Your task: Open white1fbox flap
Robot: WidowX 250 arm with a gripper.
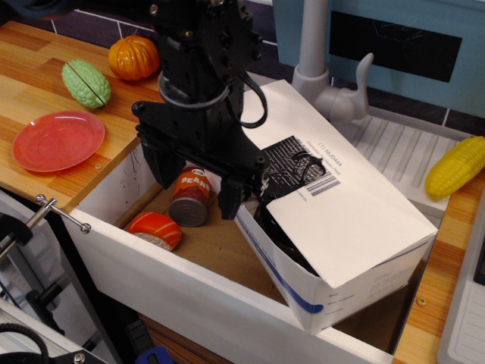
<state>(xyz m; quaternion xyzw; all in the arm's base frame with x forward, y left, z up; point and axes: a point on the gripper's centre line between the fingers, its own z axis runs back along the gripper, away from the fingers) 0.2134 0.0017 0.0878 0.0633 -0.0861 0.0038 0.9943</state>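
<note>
The white1fbox (303, 282) lies tilted in the right part of the white basin (189, 284), with its blue curved stripe along the near side. Its flap (356, 224), with a black patch and barcode (322, 186), lies over the top. The flap's left edge is slightly raised, showing a dark gap beneath. My black gripper (195, 186) hangs just left of the box with its fingers spread open and empty. Its right finger (231, 203) is close to the flap's left edge; I cannot tell whether it touches. A beans can (189, 203) stands behind and between the fingers.
An orange salmon-like toy (155, 230) lies in the basin's left corner. A red plate (58, 140), green gourd (86, 82) and pumpkin (133, 58) are on the wooden counter at left. A grey faucet (318, 68) stands behind, corn (455, 167) at right, and a metal clamp (61, 212) at the basin's left rim.
</note>
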